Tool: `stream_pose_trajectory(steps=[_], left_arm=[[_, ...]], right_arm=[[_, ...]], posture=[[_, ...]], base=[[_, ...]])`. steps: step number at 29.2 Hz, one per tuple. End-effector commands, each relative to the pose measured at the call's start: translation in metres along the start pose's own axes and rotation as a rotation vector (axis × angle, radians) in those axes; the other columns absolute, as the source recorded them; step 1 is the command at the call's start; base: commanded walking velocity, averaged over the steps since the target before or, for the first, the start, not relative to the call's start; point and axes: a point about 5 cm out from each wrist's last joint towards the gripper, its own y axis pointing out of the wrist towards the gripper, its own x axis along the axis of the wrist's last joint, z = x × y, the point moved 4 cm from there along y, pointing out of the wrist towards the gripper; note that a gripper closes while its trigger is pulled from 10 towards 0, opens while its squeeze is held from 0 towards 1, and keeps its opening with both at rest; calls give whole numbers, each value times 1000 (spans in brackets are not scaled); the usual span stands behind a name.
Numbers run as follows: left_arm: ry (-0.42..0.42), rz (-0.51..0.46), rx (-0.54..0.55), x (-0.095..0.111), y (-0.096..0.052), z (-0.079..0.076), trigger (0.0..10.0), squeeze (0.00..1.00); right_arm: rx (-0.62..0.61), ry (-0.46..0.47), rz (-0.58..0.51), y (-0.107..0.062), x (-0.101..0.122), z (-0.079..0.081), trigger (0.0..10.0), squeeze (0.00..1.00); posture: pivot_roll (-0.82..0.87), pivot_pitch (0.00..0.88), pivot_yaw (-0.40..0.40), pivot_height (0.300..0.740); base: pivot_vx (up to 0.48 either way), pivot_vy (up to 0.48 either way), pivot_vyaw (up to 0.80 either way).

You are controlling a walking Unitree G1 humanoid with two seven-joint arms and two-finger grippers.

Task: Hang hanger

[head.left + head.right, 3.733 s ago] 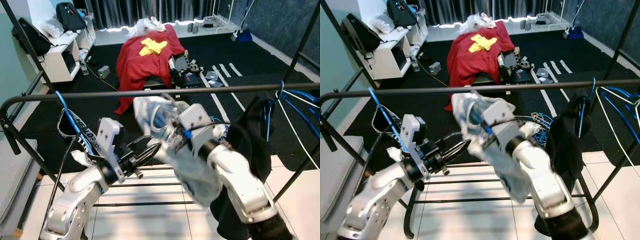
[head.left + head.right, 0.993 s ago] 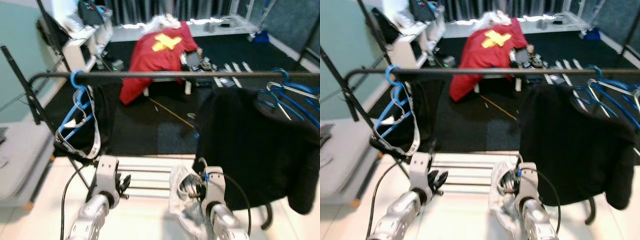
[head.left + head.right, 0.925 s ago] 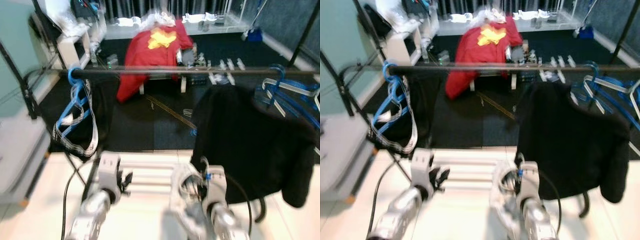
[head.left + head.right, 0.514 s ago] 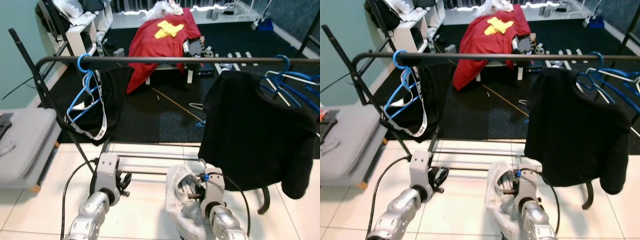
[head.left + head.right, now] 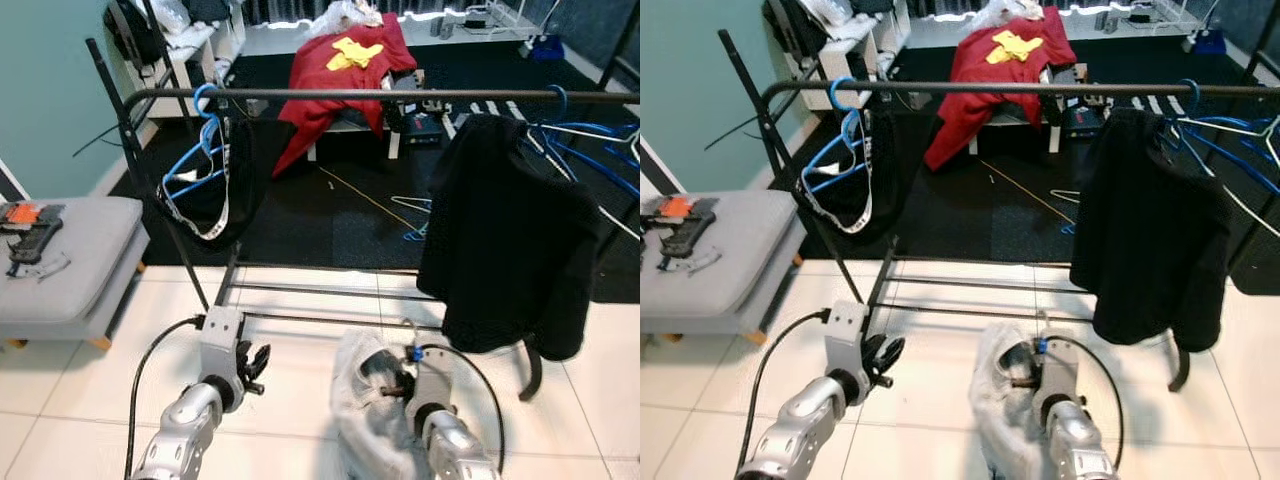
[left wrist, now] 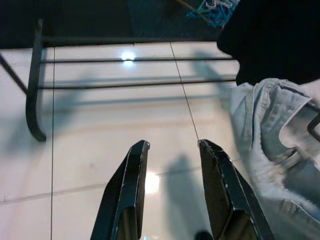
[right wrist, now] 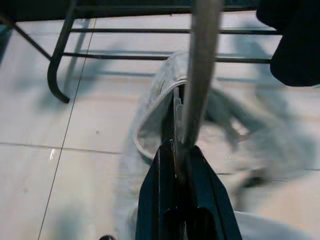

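Now the robot stands farther back from the black clothes rail [image 5: 380, 95] than a moment ago. The right claw [image 7: 176, 150] stays clamped on the hanger carrying pale denim [image 5: 365, 400], held low over the white tiles, still to be hung. The left claw [image 6: 172, 150] hangs parted and empty.

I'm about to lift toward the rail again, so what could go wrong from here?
The right gripper pinches just a thin grey hanger bar, so the pale denim garment may slide off while rising. The black jacket and blue hangers crowd the black rail on the right; the lift could snag them. The open left gripper supports nothing.
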Motion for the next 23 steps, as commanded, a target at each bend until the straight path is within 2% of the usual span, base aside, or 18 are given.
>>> stream_pose_trajectory(steps=[1,9,23], left_arm=[[11,31,9,-7,-2,4,10000,0],[44,59,-3,-13,-3,3,10000,0],[45,62,5,-11,1,3,10000,0]], right_arm=[[16,12,0,-1,-3,6,10000,0],[20,18,13,-1,-8,7,10000,0],[15,20,18,0,-7,4,10000,0]], posture=[[-94,74,37,740],[-85,63,42,740],[-78,68,35,740]], base=[[0,0,0],[0,0,0],[0,0,0]])
